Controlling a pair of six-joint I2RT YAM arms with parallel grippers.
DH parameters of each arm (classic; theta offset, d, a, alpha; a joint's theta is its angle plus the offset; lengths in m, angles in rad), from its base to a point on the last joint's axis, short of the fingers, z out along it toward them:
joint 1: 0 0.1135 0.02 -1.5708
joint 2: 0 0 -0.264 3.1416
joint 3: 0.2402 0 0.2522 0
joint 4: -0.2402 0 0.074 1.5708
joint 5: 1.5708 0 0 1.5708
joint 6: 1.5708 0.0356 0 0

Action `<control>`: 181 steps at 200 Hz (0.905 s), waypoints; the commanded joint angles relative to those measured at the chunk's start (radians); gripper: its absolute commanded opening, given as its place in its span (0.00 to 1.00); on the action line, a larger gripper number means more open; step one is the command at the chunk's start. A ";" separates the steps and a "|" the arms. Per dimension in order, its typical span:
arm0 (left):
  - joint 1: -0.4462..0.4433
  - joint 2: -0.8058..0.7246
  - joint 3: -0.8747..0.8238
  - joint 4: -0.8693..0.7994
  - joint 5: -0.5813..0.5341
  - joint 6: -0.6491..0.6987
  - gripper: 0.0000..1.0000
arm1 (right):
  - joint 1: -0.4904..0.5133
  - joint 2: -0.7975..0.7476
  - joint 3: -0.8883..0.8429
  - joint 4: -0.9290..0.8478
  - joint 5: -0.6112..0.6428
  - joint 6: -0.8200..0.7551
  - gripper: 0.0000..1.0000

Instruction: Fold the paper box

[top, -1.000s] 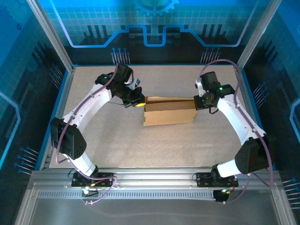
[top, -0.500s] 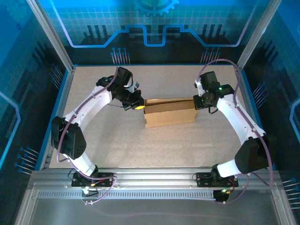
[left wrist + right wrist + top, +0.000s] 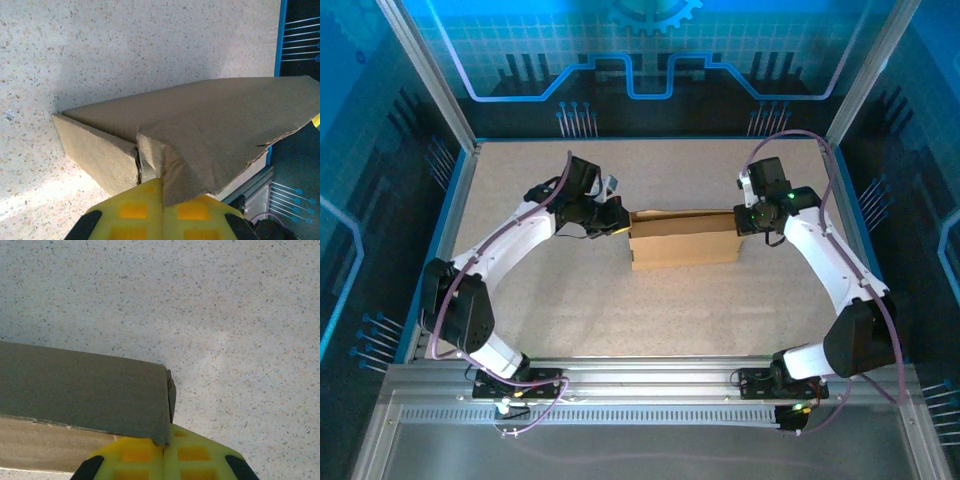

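Note:
The brown cardboard paper box (image 3: 685, 245) stands partly folded in the middle of the table, its lid panel leaning over the top. My left gripper (image 3: 623, 224) is at the box's left end. In the left wrist view its yellow pads (image 3: 130, 210) are shut on a creased flap of the paper box (image 3: 225, 115). My right gripper (image 3: 740, 221) is at the box's right end. In the right wrist view its yellow pads (image 3: 200, 455) are closed on the corner of a panel of the paper box (image 3: 85, 385).
The speckled beige table (image 3: 570, 300) is bounded by a blue rim and metal frame posts (image 3: 425, 75). An aluminium rail (image 3: 640, 375) runs along the near edge, where both arm bases are bolted.
The left wrist has dropped and swung a little toward the box, and its forearm has shifted. The box's left end has moved slightly right. The right arm has barely moved.

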 commanded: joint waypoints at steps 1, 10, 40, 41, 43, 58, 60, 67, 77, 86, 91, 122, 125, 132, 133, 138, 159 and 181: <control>-0.052 0.016 -0.071 -0.006 -0.045 -0.022 0.00 | 0.015 0.013 -0.056 -0.077 -0.043 0.010 0.00; -0.060 0.008 -0.091 0.008 -0.069 -0.027 0.00 | 0.015 0.009 -0.060 -0.073 -0.043 0.012 0.00; -0.066 -0.031 -0.138 0.055 -0.087 -0.080 0.00 | 0.015 0.001 -0.060 -0.078 -0.058 0.014 0.00; -0.064 -0.030 -0.136 0.052 -0.084 -0.081 0.00 | 0.015 0.001 -0.060 -0.079 -0.059 0.014 0.00; -0.062 -0.030 -0.130 0.046 -0.080 -0.086 0.00 | 0.015 0.000 -0.059 -0.078 -0.063 0.015 0.00; -0.056 -0.018 -0.068 -0.016 -0.056 -0.084 0.00 | 0.015 -0.001 -0.055 -0.078 -0.066 0.012 0.00; -0.055 -0.016 -0.060 -0.023 -0.055 -0.083 0.00 | 0.015 0.000 -0.055 -0.078 -0.066 0.012 0.00; -0.055 -0.014 -0.040 -0.045 -0.052 -0.085 0.00 | 0.015 0.001 -0.055 -0.078 -0.058 0.011 0.00; -0.047 -0.013 -0.017 -0.051 -0.016 -0.095 0.00 | 0.015 0.005 -0.055 -0.079 -0.053 0.009 0.00; -0.033 -0.013 -0.009 -0.039 0.028 -0.120 0.00 | 0.014 0.005 -0.058 -0.078 -0.054 0.010 0.00; -0.026 -0.014 -0.007 -0.035 0.047 -0.133 0.00 | 0.015 0.005 -0.059 -0.078 -0.053 0.012 0.00; -0.004 -0.016 0.025 -0.071 0.066 -0.111 0.00 | 0.015 -0.001 -0.074 -0.073 -0.049 0.010 0.00; -0.003 -0.015 0.025 -0.075 0.064 -0.107 0.00 | 0.015 -0.001 -0.075 -0.075 -0.048 0.010 0.00; -0.002 -0.014 0.022 -0.076 0.070 -0.103 0.00 | 0.015 -0.001 -0.076 -0.075 -0.047 0.011 0.00; -0.001 -0.013 0.021 -0.076 0.071 -0.102 0.00 | 0.015 -0.001 -0.076 -0.075 -0.047 0.010 0.00; 0.000 -0.012 0.015 -0.074 0.073 -0.102 0.00 | 0.015 -0.001 -0.078 -0.076 -0.046 0.010 0.00; 0.000 -0.012 -0.023 -0.047 0.078 -0.102 0.00 | 0.015 0.002 -0.077 -0.076 -0.047 0.009 0.00; -0.002 -0.013 -0.059 -0.038 0.063 -0.088 0.00 | 0.014 0.003 -0.076 -0.076 -0.043 0.011 0.00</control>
